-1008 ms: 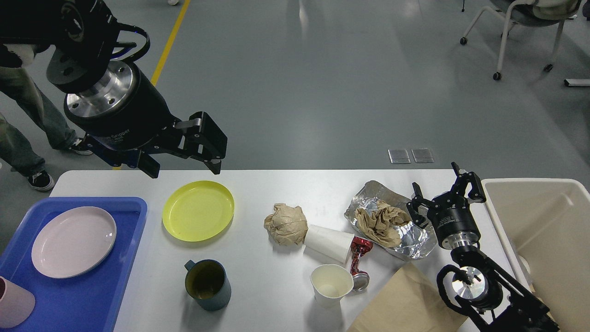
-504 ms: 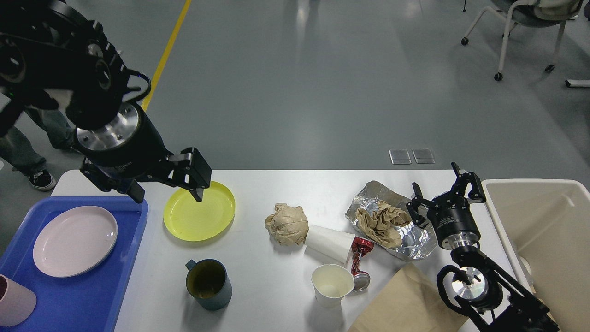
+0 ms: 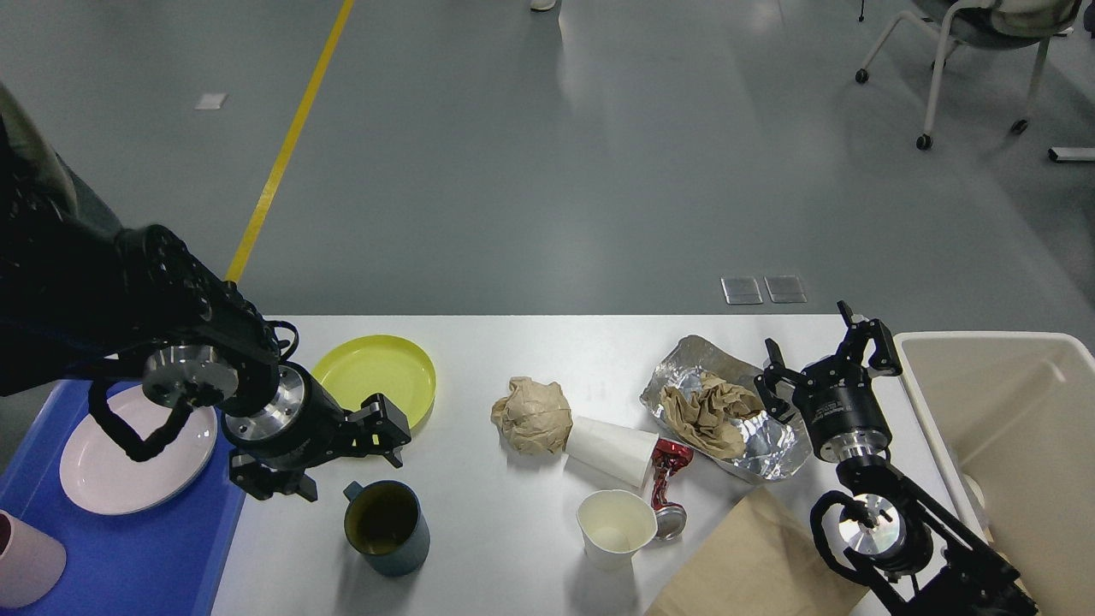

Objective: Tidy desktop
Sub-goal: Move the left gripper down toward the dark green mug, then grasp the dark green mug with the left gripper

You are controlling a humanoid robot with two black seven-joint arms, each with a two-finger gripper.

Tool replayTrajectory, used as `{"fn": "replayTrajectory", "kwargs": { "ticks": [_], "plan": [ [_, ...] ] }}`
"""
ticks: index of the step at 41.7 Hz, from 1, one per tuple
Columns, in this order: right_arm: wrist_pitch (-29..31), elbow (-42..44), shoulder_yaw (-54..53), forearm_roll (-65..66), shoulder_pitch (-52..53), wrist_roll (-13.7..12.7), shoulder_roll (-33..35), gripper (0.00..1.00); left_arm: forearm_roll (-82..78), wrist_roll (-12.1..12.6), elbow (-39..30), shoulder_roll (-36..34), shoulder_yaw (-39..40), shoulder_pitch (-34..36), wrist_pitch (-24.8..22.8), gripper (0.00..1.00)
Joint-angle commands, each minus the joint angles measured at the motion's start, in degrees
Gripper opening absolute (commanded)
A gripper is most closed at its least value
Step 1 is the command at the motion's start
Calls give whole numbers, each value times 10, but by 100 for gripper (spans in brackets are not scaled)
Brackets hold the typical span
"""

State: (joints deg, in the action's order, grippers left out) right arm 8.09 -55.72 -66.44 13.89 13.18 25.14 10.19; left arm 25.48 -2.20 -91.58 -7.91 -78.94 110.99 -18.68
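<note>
The white desktop [image 3: 513, 342] carries dishes and litter. My left gripper [image 3: 332, 455] is open and hangs low at the near rim of a yellow plate [image 3: 376, 375], just above a dark teal mug [image 3: 387, 526]; nothing sits between its fingers. My right gripper [image 3: 819, 355] stands open and empty at the right side of a crumpled foil sheet [image 3: 770, 453] that holds brown paper [image 3: 708, 412]. Between them lie a brown paper ball [image 3: 532, 415], a tipped white paper cup [image 3: 612, 451], an upright white paper cup [image 3: 614, 529] and a crushed red can [image 3: 667, 479].
At the left edge a blue tray [image 3: 145, 556] holds a pink plate [image 3: 103, 466] and a pink cup [image 3: 26, 560]. A beige bin [image 3: 941, 445] stands at the table's right end. A flat brown paper bag [image 3: 753, 565] lies at the front right. A wheeled chair [image 3: 958, 51] is far off.
My left arm has come down from high above the table's far left edge to low over the table between the yellow plate and the mug, still open. The right arm has not moved.
</note>
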Motion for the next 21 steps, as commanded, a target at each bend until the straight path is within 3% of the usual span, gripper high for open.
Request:
{"fn": "replayTrajectory", "kwargs": {
  "ticks": [1,8,21],
  "plan": [
    [0,0,0,0,0,0,0,100,4,0,8,-1,32,-88,74,95],
    [0,0,0,0,0,0,0,100,4,-2,26,10,43,-137,113,95],
    [0,0,0,0,0,0,0,100,-2,3,86,16,37,-181,116,95]
  ]
}}
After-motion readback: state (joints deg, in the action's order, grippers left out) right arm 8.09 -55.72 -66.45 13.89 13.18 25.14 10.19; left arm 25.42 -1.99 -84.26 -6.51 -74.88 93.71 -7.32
